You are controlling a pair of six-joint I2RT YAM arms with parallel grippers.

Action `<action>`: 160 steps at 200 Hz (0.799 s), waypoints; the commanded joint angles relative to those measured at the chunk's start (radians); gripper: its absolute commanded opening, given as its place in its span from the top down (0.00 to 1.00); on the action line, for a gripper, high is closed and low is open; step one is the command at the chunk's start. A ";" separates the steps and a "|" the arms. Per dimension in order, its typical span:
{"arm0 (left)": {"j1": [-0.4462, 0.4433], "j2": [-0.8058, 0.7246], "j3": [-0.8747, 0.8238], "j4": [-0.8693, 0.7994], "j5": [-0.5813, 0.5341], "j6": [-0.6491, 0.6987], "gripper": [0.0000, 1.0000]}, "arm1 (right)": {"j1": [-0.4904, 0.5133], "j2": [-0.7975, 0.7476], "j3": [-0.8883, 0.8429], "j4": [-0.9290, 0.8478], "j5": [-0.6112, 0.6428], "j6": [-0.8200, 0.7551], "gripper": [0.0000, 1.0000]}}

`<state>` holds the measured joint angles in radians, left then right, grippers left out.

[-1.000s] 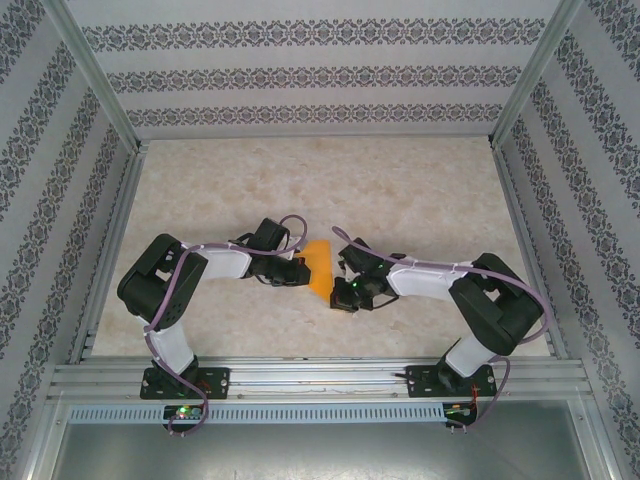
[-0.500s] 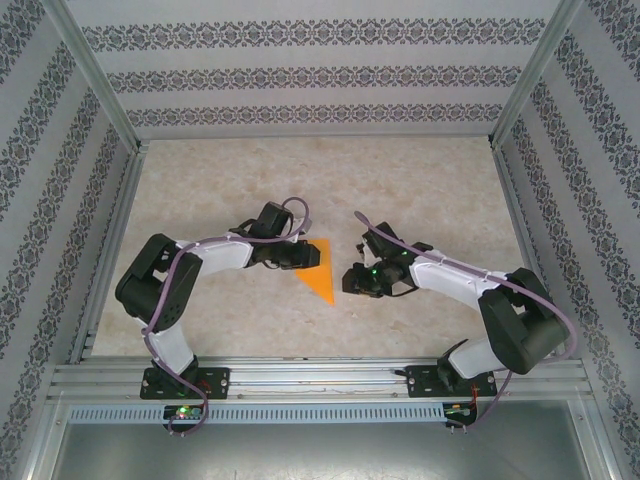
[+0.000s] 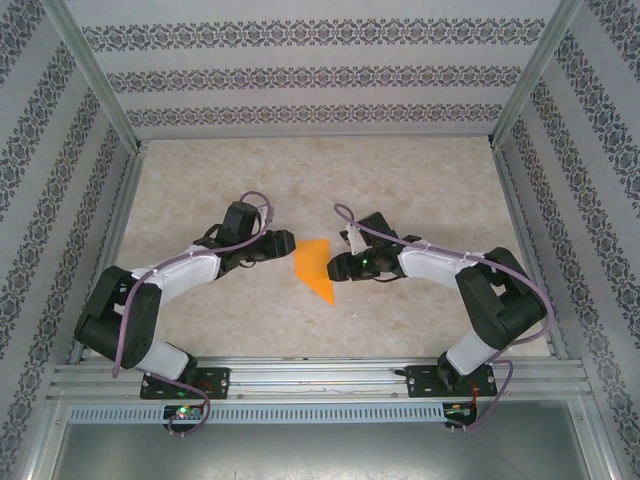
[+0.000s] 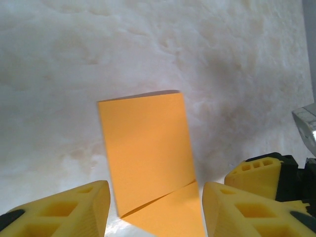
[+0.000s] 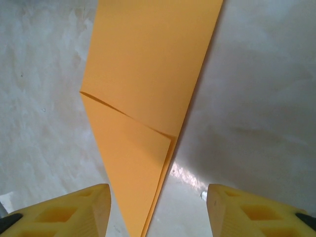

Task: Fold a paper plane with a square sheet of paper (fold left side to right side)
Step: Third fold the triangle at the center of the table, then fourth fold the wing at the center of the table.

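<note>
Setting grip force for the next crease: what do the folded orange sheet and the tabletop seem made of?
The folded orange sheet looks like thin matte paper: sharp creases, flat layered edges. The tabletop looks like glossy marble-patterned stone or laminate, which I cannot tell: pale veining, a glare spot.

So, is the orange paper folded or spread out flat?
Folded: the orange paper has one layer overlapping another along a diagonal edge and tapers to a point.

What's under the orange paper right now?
The orange paper lies on the marbled table, one folded layer overlapping another. The tabletop directly beneath is covered, so nothing else can be confirmed there.
</note>
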<state>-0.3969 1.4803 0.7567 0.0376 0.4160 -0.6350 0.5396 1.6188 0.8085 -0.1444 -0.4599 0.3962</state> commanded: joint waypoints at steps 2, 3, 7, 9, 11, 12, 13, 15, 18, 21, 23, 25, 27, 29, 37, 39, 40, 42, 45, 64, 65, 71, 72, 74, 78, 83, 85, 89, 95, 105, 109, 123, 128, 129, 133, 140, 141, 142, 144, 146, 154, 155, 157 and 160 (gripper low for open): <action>0.016 -0.033 -0.022 0.037 -0.048 -0.028 0.47 | -0.009 0.042 0.043 0.050 -0.045 -0.085 0.47; 0.016 -0.033 -0.022 0.036 -0.047 -0.028 0.47 | -0.009 0.045 0.045 0.050 -0.047 -0.086 0.47; 0.016 -0.034 -0.022 0.033 -0.048 -0.027 0.47 | -0.009 0.053 0.052 0.051 -0.054 -0.092 0.47; 0.017 -0.034 -0.022 0.030 -0.047 -0.026 0.47 | -0.009 0.057 0.055 0.051 -0.058 -0.096 0.47; 0.019 -0.034 -0.022 0.028 -0.046 -0.025 0.47 | -0.009 0.062 0.057 0.052 -0.061 -0.099 0.47; 0.018 -0.034 -0.022 0.028 -0.046 -0.025 0.47 | -0.009 0.065 0.060 0.052 -0.063 -0.099 0.47; 0.019 -0.035 -0.023 0.027 -0.045 -0.025 0.47 | -0.009 0.067 0.062 0.052 -0.065 -0.100 0.48; 0.019 -0.034 -0.022 0.026 -0.046 -0.024 0.47 | -0.009 0.071 0.066 0.053 -0.068 -0.103 0.48; 0.019 -0.034 -0.021 0.022 -0.045 -0.023 0.47 | -0.010 0.077 0.072 0.054 -0.072 -0.106 0.48; 0.019 -0.034 -0.021 0.020 -0.045 -0.022 0.47 | -0.009 0.084 0.077 0.053 -0.077 -0.109 0.49; 0.018 -0.034 -0.021 0.017 -0.044 -0.021 0.47 | -0.009 0.087 0.080 0.052 -0.079 -0.110 0.49; 0.019 -0.033 -0.021 0.016 -0.044 -0.020 0.47 | -0.009 0.092 0.083 0.052 -0.082 -0.112 0.50; 0.019 -0.034 -0.021 0.015 -0.045 -0.020 0.47 | -0.009 0.097 0.087 0.051 -0.085 -0.115 0.50; 0.020 -0.034 -0.021 0.015 -0.044 -0.020 0.47 | -0.008 0.101 0.090 0.052 -0.087 -0.115 0.50; 0.020 -0.035 -0.023 0.013 -0.045 -0.020 0.47 | -0.007 0.115 0.101 0.052 -0.091 -0.120 0.51; 0.020 -0.035 -0.023 0.013 -0.044 -0.021 0.47 | -0.007 0.117 0.104 0.051 -0.091 -0.120 0.52; 0.020 -0.035 -0.023 0.013 -0.044 -0.021 0.47 | -0.007 0.117 0.104 0.051 -0.091 -0.120 0.52; 0.020 -0.035 -0.022 0.013 -0.044 -0.021 0.47 | -0.006 0.120 0.107 0.052 -0.092 -0.121 0.52; 0.020 -0.035 -0.023 0.013 -0.045 -0.022 0.47 | -0.006 0.125 0.111 0.051 -0.093 -0.122 0.52; 0.021 -0.035 -0.024 0.015 -0.044 -0.023 0.47 | -0.003 0.147 0.128 0.051 -0.103 -0.128 0.54; 0.021 -0.035 -0.025 0.014 -0.043 -0.023 0.47 | -0.003 0.148 0.128 0.051 -0.103 -0.129 0.54; 0.021 -0.035 -0.024 0.012 -0.043 -0.023 0.47 | -0.002 0.153 0.132 0.050 -0.105 -0.129 0.54; 0.021 -0.034 -0.023 0.013 -0.043 -0.023 0.47 | -0.001 0.155 0.133 0.049 -0.105 -0.129 0.54; 0.021 -0.034 -0.024 0.012 -0.043 -0.023 0.47 | 0.000 0.158 0.134 0.049 -0.105 -0.129 0.55; 0.022 -0.033 -0.023 0.013 -0.042 -0.022 0.47 | 0.000 0.161 0.136 0.047 -0.106 -0.129 0.55; 0.023 -0.031 -0.020 0.010 -0.041 -0.020 0.47 | 0.002 0.164 0.138 0.047 -0.107 -0.129 0.55; 0.023 -0.030 -0.019 0.008 -0.040 -0.020 0.47 | 0.003 0.166 0.138 0.048 -0.108 -0.130 0.55; 0.021 -0.028 -0.018 0.007 -0.040 -0.019 0.47 | 0.003 0.169 0.138 0.048 -0.109 -0.129 0.56; 0.022 -0.028 -0.017 0.006 -0.038 -0.017 0.47 | 0.006 0.172 0.138 0.046 -0.109 -0.130 0.56; 0.021 -0.024 -0.012 0.002 -0.038 -0.016 0.47 | 0.009 0.175 0.135 0.048 -0.111 -0.128 0.57; 0.023 -0.023 -0.012 0.001 -0.037 -0.014 0.47 | 0.011 0.177 0.133 0.048 -0.111 -0.128 0.58; 0.023 -0.022 -0.010 0.000 -0.041 -0.015 0.47 | 0.016 0.179 0.129 0.048 -0.112 -0.126 0.60; 0.022 -0.021 -0.010 0.001 -0.043 -0.014 0.47 | 0.018 0.180 0.127 0.048 -0.112 -0.125 0.61; 0.023 -0.021 -0.010 0.001 -0.043 -0.014 0.47 | 0.018 0.180 0.126 0.047 -0.112 -0.125 0.61; 0.022 -0.020 -0.011 0.001 -0.043 -0.012 0.47 | 0.018 0.181 0.124 0.045 -0.112 -0.124 0.61; 0.022 -0.020 -0.009 0.001 -0.045 -0.012 0.47 | 0.021 0.181 0.121 0.046 -0.110 -0.122 0.62; 0.023 -0.019 -0.009 0.001 -0.045 -0.012 0.47 | 0.021 0.180 0.120 0.047 -0.110 -0.122 0.61; 0.023 -0.019 -0.008 0.002 -0.045 -0.012 0.47 | 0.022 0.180 0.119 0.047 -0.110 -0.122 0.62; 0.024 -0.019 -0.008 0.001 -0.044 -0.013 0.47 | 0.022 0.179 0.117 0.047 -0.108 -0.120 0.62; 0.023 -0.018 -0.009 0.002 -0.044 -0.013 0.47 | 0.022 0.179 0.116 0.048 -0.107 -0.120 0.61; 0.023 -0.018 -0.008 0.001 -0.044 -0.013 0.47 | 0.023 0.177 0.111 0.048 -0.105 -0.119 0.62; 0.024 -0.018 -0.009 0.002 -0.043 -0.013 0.47 | 0.024 0.177 0.111 0.048 -0.105 -0.118 0.61; 0.024 -0.018 -0.008 0.002 -0.043 -0.012 0.47 | 0.024 0.177 0.110 0.048 -0.105 -0.118 0.61; 0.024 -0.017 -0.009 0.002 -0.043 -0.012 0.47 | 0.025 0.176 0.108 0.046 -0.103 -0.118 0.62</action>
<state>-0.3901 1.4647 0.7387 0.0372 0.3866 -0.6479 0.5491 1.7893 0.9241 -0.1024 -0.5480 0.2878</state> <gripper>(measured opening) 0.530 0.386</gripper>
